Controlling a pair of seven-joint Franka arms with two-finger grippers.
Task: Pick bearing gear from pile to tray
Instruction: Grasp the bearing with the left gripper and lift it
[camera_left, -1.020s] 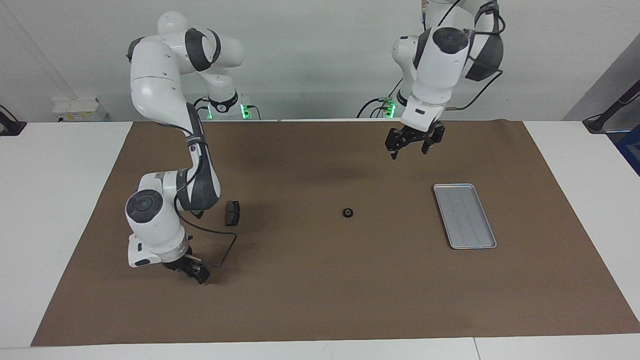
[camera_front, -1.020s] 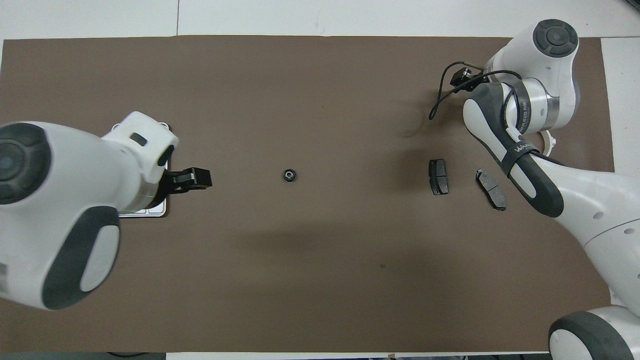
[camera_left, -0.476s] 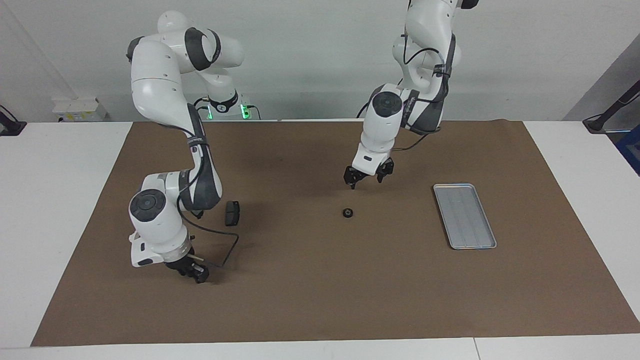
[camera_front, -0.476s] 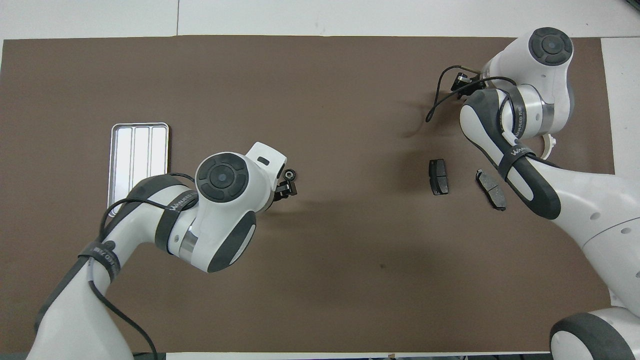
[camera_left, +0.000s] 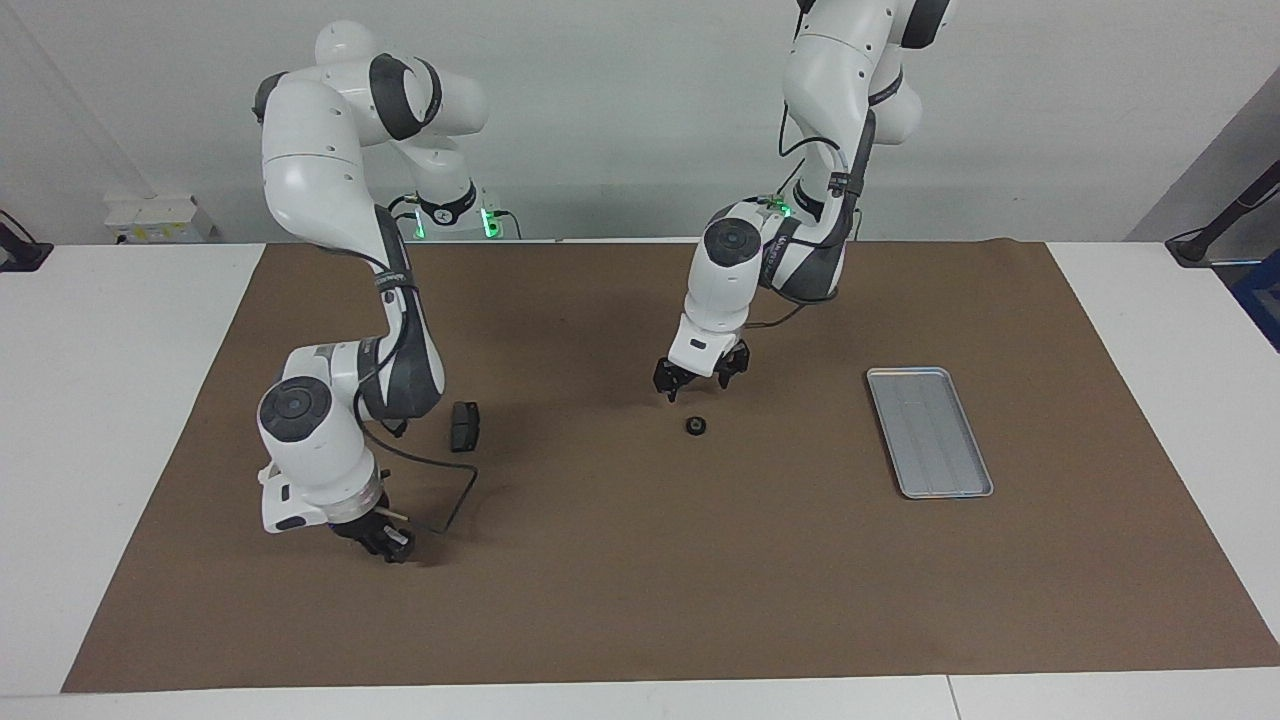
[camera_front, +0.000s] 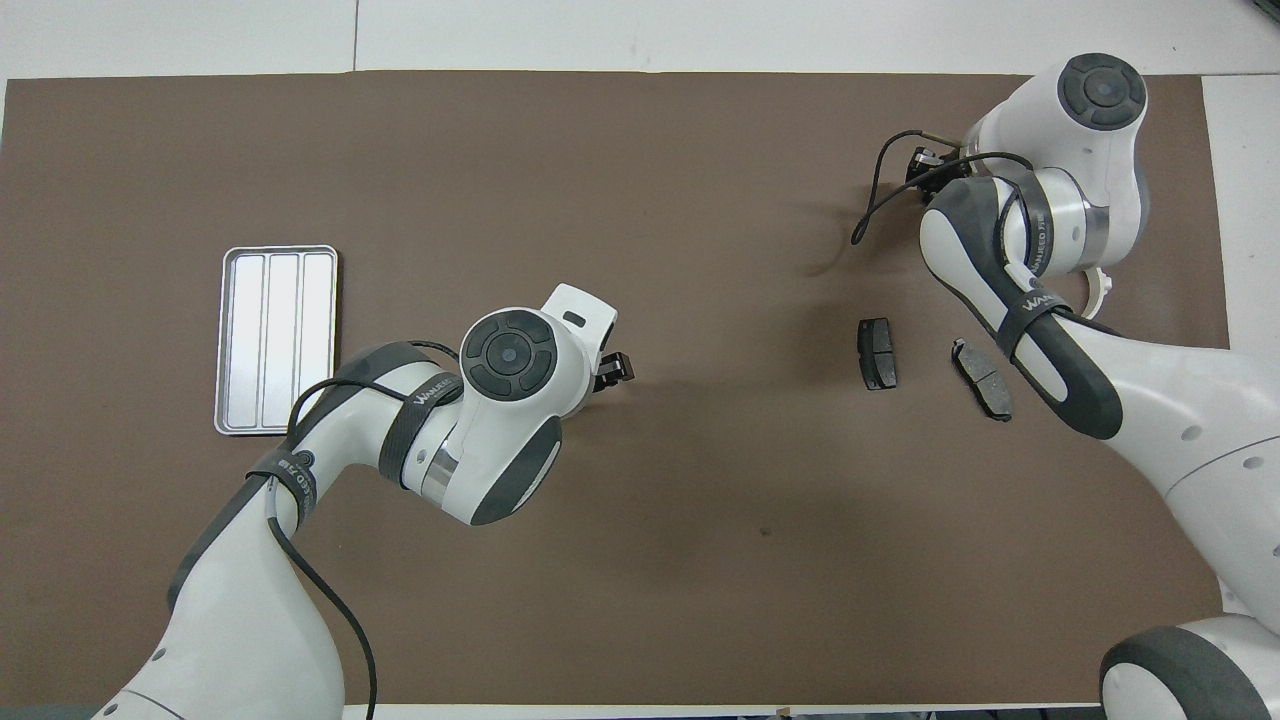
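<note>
Since a second ago the left arm has swung away from the tray and dropped toward the middle of the worktop, while the right arm has barely shifted and its claw has partly closed. Now the left claw hangs low over the brown mat, its fingers spread, just beside the small black gear and not touching it. That gear sits alone on the mat about midway between the two ends of the worktop. From overhead it is hidden under the left arm, so only the facing view shows it. The tray lies flat on the mat toward the left arm's end of the worktop, well apart from the gear, with its ribbed floor bare. At the right arm's end, the right claw is down close to the mat, nearer the worktop edge farthest from the robots, with its fingertips still a little apart. It may be pinching something, but I cannot tell from either view. A thin black cable loops off that wrist and trails over the mat. A dark brake pad lies nearer to the robots than the right claw, and a second brake pad lies beside it, closer to the end of the worktop and partly tucked under the right arm. A curved white half-ring peeks out from under that same arm, farther from the robots than the second pad.
</note>
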